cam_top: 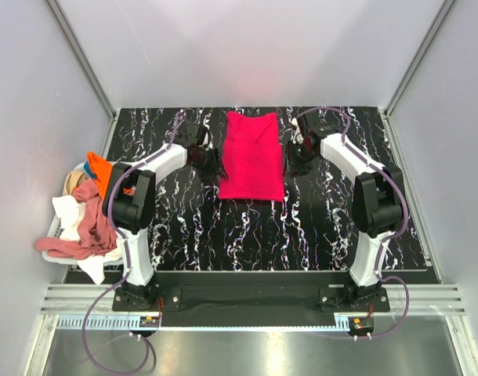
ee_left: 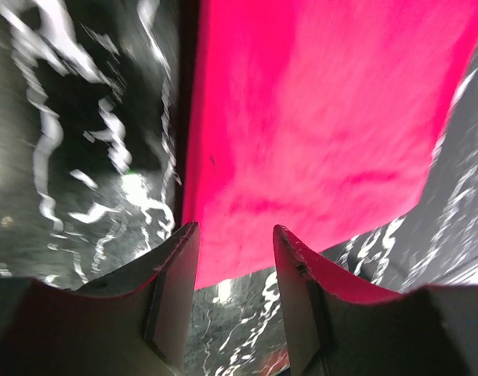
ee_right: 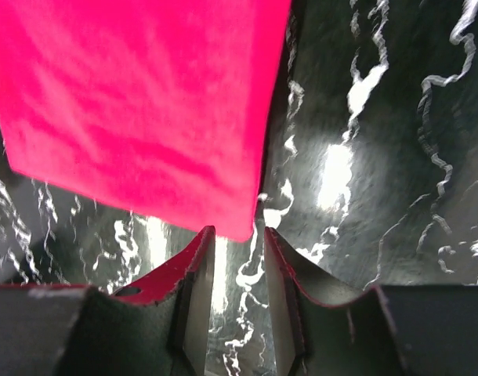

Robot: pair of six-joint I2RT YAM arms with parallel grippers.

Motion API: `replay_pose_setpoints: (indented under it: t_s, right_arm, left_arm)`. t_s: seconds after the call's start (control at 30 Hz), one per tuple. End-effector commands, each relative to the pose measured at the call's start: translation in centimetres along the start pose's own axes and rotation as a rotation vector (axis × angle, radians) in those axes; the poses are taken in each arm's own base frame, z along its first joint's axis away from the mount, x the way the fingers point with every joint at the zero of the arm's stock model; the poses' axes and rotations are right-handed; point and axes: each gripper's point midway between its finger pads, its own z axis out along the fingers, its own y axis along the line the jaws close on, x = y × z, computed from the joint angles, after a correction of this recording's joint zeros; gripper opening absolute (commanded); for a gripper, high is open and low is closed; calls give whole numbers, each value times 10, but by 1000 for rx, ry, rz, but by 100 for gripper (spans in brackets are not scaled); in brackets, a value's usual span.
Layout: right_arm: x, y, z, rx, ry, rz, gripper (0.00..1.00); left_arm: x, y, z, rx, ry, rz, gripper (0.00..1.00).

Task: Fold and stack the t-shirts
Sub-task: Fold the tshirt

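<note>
Between both arms' jaws, nothing.

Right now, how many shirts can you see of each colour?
bright pink-red t-shirt, flat on the table: 1
orange garment: 1
dusty pink garment: 1
white garment: 1
beige garment: 1
Total: 5 that show. The last four lie tangled in a pile at the left, so more may be hidden.
</note>
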Motion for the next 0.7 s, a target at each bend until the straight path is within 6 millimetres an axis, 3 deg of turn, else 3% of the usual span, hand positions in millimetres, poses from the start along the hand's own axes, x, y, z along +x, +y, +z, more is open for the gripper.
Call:
replay_pose_setpoints:
  t_s: [0.0, 0.33, 0.47, 0.67]
  right_arm:
    - [-2, 21, -7, -118, -48, -22, 38]
    - [14, 12, 25, -114, 22, 4, 37]
    - [20, 8, 29, -100, 32, 11, 37]
    - [32, 1, 31, -83, 43, 14, 36]
  left_arm:
    - [5, -4, -1, 3, -8, 62, 46]
    - [4, 11, 3, -66, -29, 72, 45]
    - [13, 10, 15, -33, 23, 76, 44]
    - [15, 5, 15, 3, 37, 84, 40]
